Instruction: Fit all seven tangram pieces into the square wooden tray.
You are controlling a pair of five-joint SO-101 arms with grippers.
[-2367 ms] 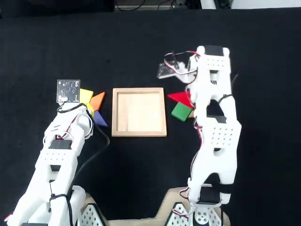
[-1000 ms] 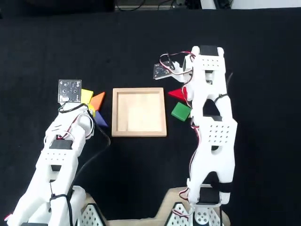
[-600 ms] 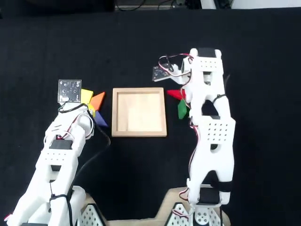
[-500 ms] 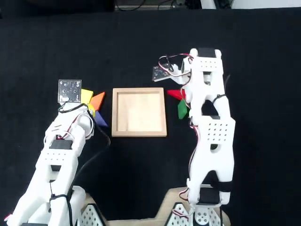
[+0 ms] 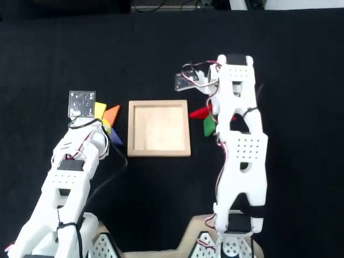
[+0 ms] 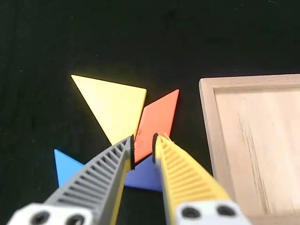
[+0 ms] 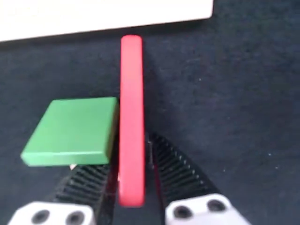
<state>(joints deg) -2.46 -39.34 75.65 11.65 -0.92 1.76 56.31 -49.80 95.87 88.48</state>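
The square wooden tray (image 5: 159,128) lies between the two arms and holds no pieces. My right gripper (image 7: 133,178) is shut on the red triangle (image 7: 131,117), holding it on edge just right of the tray (image 7: 103,14); from above the red triangle (image 5: 198,113) pokes out from under that arm. The green square (image 7: 70,131) lies flat beside it. My left gripper (image 6: 143,145) hovers left of the tray, its fingers a narrow gap apart over a corner of the orange parallelogram (image 6: 158,117). The yellow triangle (image 6: 112,101) and a blue triangle (image 6: 65,166) lie flat there.
The table is covered in black cloth. The right arm (image 5: 239,145) stretches along the tray's right side and covers part of the green square (image 5: 208,126). The left arm (image 5: 72,166) lies at the near left. Cloth beyond the tray is bare.
The right gripper swung toward the tray, took hold of the red triangle and tipped it on edge. The green square is now partly covered. The left arm shifted slightly.
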